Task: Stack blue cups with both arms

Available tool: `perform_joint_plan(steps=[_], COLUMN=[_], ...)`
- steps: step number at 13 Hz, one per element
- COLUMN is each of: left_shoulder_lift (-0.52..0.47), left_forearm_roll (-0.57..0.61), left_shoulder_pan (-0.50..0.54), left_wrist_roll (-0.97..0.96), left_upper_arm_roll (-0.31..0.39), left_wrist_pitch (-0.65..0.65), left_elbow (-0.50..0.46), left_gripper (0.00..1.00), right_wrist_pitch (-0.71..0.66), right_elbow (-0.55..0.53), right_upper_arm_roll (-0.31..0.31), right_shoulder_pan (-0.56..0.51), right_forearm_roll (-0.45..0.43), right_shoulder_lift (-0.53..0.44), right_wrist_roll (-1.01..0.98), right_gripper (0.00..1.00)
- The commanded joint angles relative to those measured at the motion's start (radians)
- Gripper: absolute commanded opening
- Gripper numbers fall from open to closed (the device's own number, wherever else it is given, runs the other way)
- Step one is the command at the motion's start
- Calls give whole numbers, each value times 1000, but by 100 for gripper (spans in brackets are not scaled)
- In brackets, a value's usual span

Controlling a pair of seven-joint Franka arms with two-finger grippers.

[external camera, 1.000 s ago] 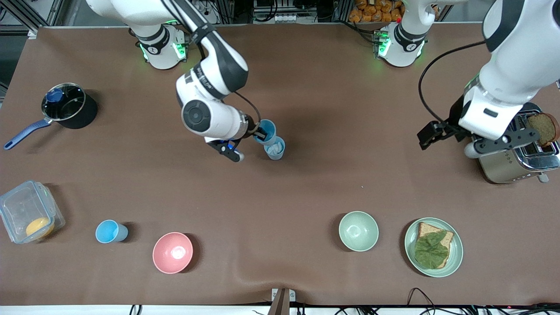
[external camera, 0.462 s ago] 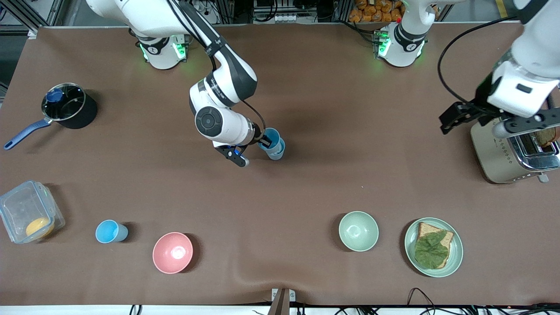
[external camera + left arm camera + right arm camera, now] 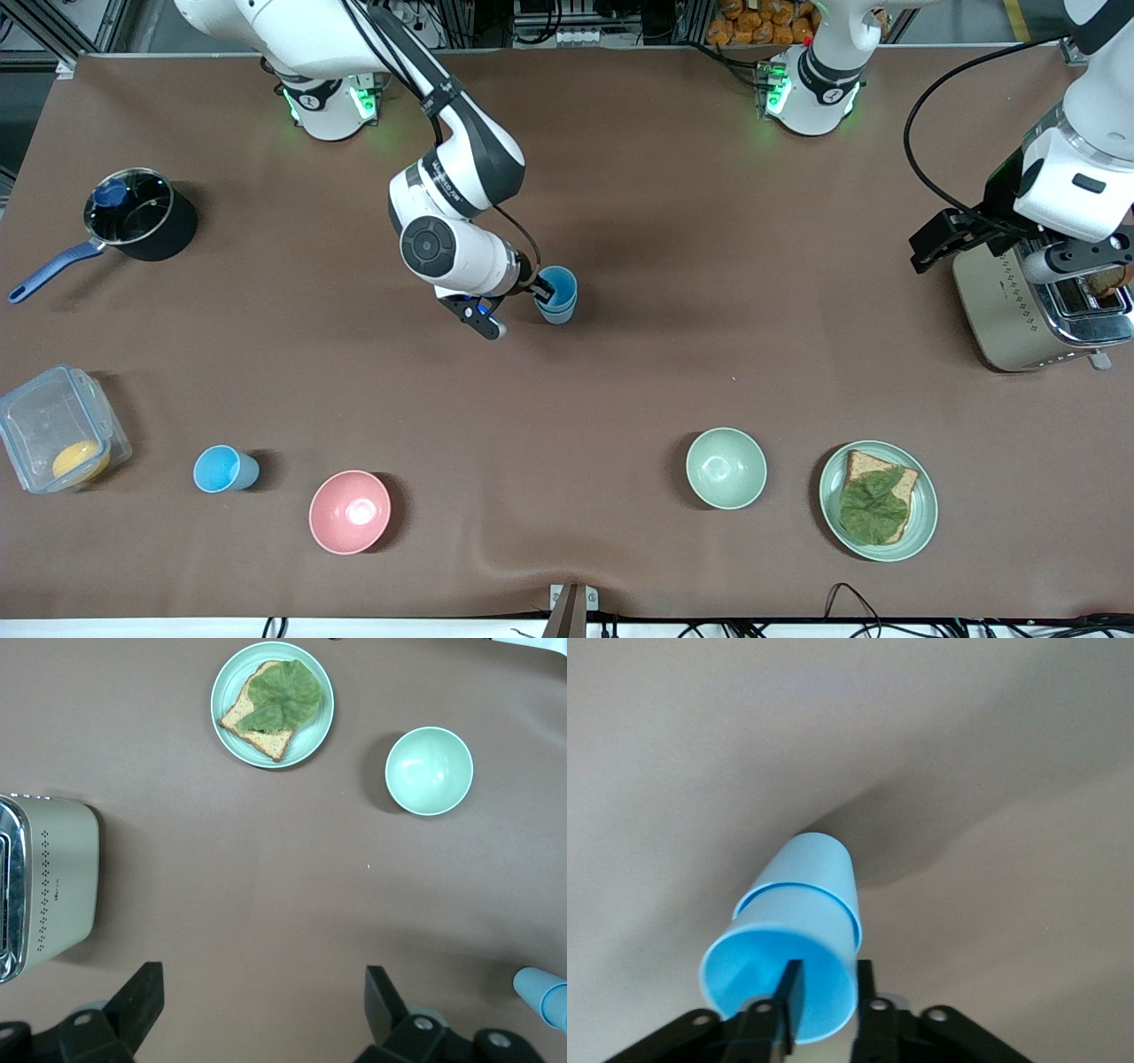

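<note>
Matte brown covering is stretched over the worktop, faintly wrinkled at the edge nearest the front camera. Near its middle, the two blue cups are seen nested, one smooth tapered plastic tumbler seated inside the other, the lower one standing on the worktop. The upper cup's rim is being released by the right claw, one black finger inside the wall and one outside, as is shown in the right wrist view. The left claw is held over the boxy brushed-metal toaster at the left arm's end of the worktop, its fingers spread wide with nothing between them. Nearer the front camera, a glossy pale-green bowl is placed beside a round green plate carrying a slice of bread topped with a crinkled leaf.
</note>
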Motion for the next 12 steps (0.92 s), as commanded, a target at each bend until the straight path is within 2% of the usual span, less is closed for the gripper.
perform_joint_plan(steps=[1, 4, 5, 6, 9, 12], left_shoulder_lift=[-14, -29, -34, -34, -34, -36], left_forearm_roll=[12, -1, 1, 1, 1, 1], left_shoulder_pan=[19, 39, 40, 42, 40, 40], left_wrist_roll=[34, 49, 48, 49, 49, 49], left_upper_arm_roll=[18, 23, 23, 23, 22, 20], left_wrist_pitch=[-5, -13, -14, -16, -19, -20], left_elbow=[-4, -8, -10, -10, -8, -7], left_gripper=[100, 100, 100, 100, 100, 100], right_wrist_pitch=[-148, -394, -443, -462, -485, -493], right_elbow=[25, 13, -1, -19, -48, -45], right_upper_arm_roll=[-25, -25, -25, -25, -25, -25], right_shoulder_pan=[-65, -232, -275, -312, -462, -516], right_forearm_roll=[-53, -157, -229, -291, -323, -440], right_shoulder_lift=[-70, -174, -208, -251, -377, -509], right_wrist_roll=[-72, -390, -471, -554, -832, -1036], right_gripper=[100, 100, 100, 100, 100, 100])
